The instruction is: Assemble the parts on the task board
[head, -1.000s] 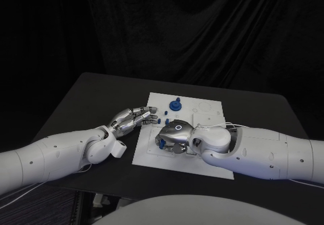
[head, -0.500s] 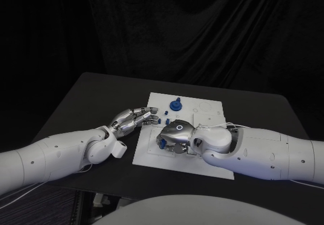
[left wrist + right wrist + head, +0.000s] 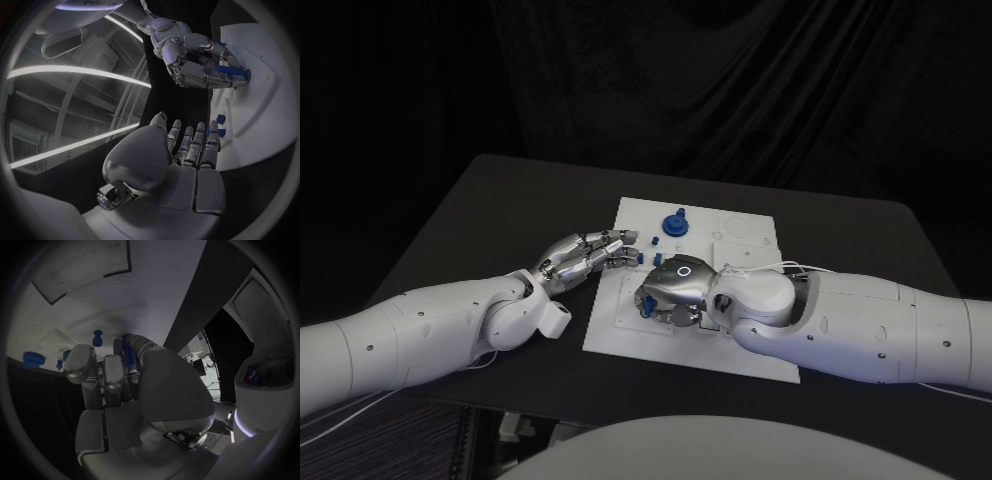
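The white task board lies mid-table. My right hand bends down over its left half and grips a long blue peg between its fingers, with the peg's end against the board. The same peg sits between the fingers in the right wrist view. My left hand hovers at the board's left edge, fingers stretched out and holding nothing. Two small blue parts lie just beyond its fingertips. A larger blue part stands near the board's far edge.
A short blue peg stands in the board near my right hand, and a round blue part sits farther along. The board's right half has pale recessed shapes. Black table surrounds the board.
My right hand has edged slightly to the right across the board with the blue peg. The left hand has stayed in place.
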Controlling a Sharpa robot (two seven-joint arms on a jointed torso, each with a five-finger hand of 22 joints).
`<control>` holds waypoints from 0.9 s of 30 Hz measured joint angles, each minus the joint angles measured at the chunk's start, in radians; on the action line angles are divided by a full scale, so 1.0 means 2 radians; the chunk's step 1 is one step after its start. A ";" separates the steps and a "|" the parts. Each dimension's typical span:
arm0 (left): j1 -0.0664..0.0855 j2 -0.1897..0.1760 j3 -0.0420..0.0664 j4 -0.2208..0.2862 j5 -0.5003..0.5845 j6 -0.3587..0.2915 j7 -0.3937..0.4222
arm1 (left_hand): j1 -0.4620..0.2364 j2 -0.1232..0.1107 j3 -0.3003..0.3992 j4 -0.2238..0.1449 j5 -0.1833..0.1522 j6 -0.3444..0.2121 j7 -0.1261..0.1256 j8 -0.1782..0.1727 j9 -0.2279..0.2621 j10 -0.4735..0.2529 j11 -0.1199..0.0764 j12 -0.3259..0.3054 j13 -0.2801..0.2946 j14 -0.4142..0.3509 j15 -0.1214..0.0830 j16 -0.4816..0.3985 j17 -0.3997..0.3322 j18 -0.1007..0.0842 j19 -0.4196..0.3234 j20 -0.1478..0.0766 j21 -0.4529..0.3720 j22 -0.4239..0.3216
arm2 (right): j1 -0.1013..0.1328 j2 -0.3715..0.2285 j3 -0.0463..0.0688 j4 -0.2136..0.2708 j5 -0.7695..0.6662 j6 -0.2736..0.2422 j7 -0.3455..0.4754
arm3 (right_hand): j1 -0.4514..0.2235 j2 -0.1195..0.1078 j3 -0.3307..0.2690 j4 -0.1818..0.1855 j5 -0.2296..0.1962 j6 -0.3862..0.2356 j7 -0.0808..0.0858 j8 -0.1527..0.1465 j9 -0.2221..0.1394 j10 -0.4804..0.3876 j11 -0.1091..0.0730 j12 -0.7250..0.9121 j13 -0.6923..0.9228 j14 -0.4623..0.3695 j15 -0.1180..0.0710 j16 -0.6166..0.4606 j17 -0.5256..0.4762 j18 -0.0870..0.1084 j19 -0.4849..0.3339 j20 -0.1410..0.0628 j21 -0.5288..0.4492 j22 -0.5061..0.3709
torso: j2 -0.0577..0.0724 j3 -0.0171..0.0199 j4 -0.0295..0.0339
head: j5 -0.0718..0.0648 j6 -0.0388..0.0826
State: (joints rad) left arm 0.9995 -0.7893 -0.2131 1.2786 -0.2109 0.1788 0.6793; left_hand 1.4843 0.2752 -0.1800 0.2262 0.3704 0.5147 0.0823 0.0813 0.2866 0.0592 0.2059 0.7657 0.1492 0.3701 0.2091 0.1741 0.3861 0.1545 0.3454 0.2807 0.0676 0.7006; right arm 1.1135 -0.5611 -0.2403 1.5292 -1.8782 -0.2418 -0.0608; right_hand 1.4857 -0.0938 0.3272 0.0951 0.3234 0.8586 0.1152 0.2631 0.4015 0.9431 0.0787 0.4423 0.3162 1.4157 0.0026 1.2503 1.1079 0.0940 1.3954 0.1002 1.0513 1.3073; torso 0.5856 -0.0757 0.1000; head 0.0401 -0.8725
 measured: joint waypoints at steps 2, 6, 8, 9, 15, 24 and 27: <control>0.000 0.000 0.000 0.000 0.000 0.001 0.000 | 0.000 0.000 0.000 0.000 0.000 0.000 0.000 0.000 0.000 0.000 0.000 0.000 0.000 0.000 0.000 0.000 0.000 0.000 0.000 0.000 0.000 0.000 | 0.000 0.001 0.000 0.000 0.000 0.000 0.000 | 0.000 0.000 0.001 0.001 -0.005 0.000 0.000 -0.002 -0.001 0.000 0.000 0.000 0.001 0.000 0.000 0.000 0.000 0.000 0.000 0.000 0.000 0.000 | 0.000 0.0000 0.0000 | 0.000 0.000; 0.000 0.000 0.000 0.000 0.000 0.001 0.000 | 0.000 0.000 0.000 0.000 0.000 0.000 0.000 0.000 0.000 0.000 0.000 0.000 0.000 0.000 0.000 0.000 0.000 0.000 0.000 0.000 0.000 0.000 | 0.000 0.002 0.000 -0.001 0.000 0.000 0.000 | -0.002 -0.002 0.001 0.001 -0.014 -0.002 -0.002 -0.005 -0.002 0.000 0.000 0.000 0.002 0.000 0.000 0.000 0.000 0.000 0.000 0.000 0.000 0.000 | 0.000 0.0000 0.0000 | -0.001 0.000; 0.000 0.000 0.000 0.000 0.000 0.002 0.000 | 0.000 0.000 0.000 0.000 0.000 0.000 0.000 0.000 0.000 0.000 0.000 0.000 0.000 0.000 0.000 0.000 0.000 0.000 0.000 0.000 0.000 0.000 | 0.000 0.003 0.000 -0.001 0.000 0.000 0.000 | -0.002 -0.002 0.001 0.001 -0.015 -0.002 -0.002 -0.005 -0.002 0.000 0.000 0.000 0.002 0.000 0.000 0.000 0.000 0.000 0.000 0.000 0.000 0.000 | 0.000 -0.0001 0.0000 | -0.001 0.000; 0.000 0.000 0.000 0.000 0.000 0.002 0.000 | 0.000 0.000 0.000 0.000 0.000 0.000 0.000 0.000 0.000 0.000 0.000 0.000 0.000 0.000 0.000 0.000 0.000 0.000 0.000 0.000 0.000 0.000 | 0.000 0.004 0.000 -0.001 0.000 0.000 0.000 | -0.003 -0.003 0.001 0.001 -0.015 -0.002 -0.002 -0.005 -0.002 0.000 0.000 0.000 0.002 0.000 0.000 0.000 0.000 0.000 0.000 0.000 0.000 0.000 | 0.000 -0.0001 0.0000 | -0.001 0.000; -0.001 0.001 0.000 0.000 0.000 0.002 0.000 | 0.000 0.000 0.000 0.000 0.000 0.002 0.002 0.000 0.000 0.000 0.000 0.000 0.000 0.000 0.000 0.000 0.000 0.000 0.000 0.000 0.000 0.000 | 0.000 0.006 0.000 -0.001 0.000 0.000 0.000 | -0.006 0.000 0.001 0.004 -0.027 -0.005 -0.002 -0.012 -0.004 0.000 0.000 0.000 0.003 0.000 0.000 0.000 0.000 0.000 0.000 0.000 0.000 0.000 | 0.000 -0.0002 0.0001 | -0.001 0.000; -0.001 0.001 0.000 -0.001 0.000 0.003 0.000 | 0.000 0.000 0.000 0.000 -0.002 0.005 0.005 0.000 0.002 0.000 0.000 0.000 0.000 -0.002 -0.002 0.000 0.000 0.000 0.000 0.000 0.000 0.000 | 0.000 0.008 0.000 -0.001 0.000 0.000 0.000 | -0.009 -0.003 0.000 0.007 -0.038 -0.013 -0.006 -0.024 -0.008 0.000 0.000 0.000 0.005 -0.001 -0.001 0.000 -0.001 0.000 -0.001 0.001 -0.001 0.000 | 0.000 -0.0004 0.0001 | -0.001 0.000; -0.001 0.001 0.000 -0.001 0.000 0.003 0.000 | 0.000 0.000 0.000 0.000 -0.002 0.005 0.005 0.000 0.002 0.000 0.000 0.000 0.000 -0.002 -0.002 0.000 0.000 0.000 0.000 0.000 0.000 0.000 | 0.000 0.008 0.000 -0.001 0.000 0.000 0.000 | -0.011 -0.005 -0.001 0.009 -0.040 -0.019 -0.009 -0.033 -0.011 -0.010 0.002 -0.001 0.005 -0.004 0.001 -0.003 -0.005 0.000 -0.003 0.003 -0.008 0.000 | 0.000 -0.0005 0.0001 | -0.001 0.000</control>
State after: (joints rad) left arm 0.9983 -0.7880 -0.2132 1.2773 -0.2109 0.1840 0.6793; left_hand 1.4844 0.2752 -0.1801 0.2261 0.3666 0.5238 0.0914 0.0813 0.2899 0.0590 0.2056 0.7657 0.1493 0.3665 0.2055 0.1741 0.3862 0.1545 0.3454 0.2807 0.0676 0.7006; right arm 1.1132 -0.5442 -0.2404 1.5267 -1.8786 -0.2412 -0.0617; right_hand 1.4638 -0.1041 0.3254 0.1135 0.2429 0.8201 0.0981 0.1980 0.3796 0.9225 0.0831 0.4405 0.3252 1.4081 0.0051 1.2447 1.0979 0.0940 1.3903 0.1053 1.0359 1.3079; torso 0.5848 -0.0767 0.1003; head 0.0388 -0.8725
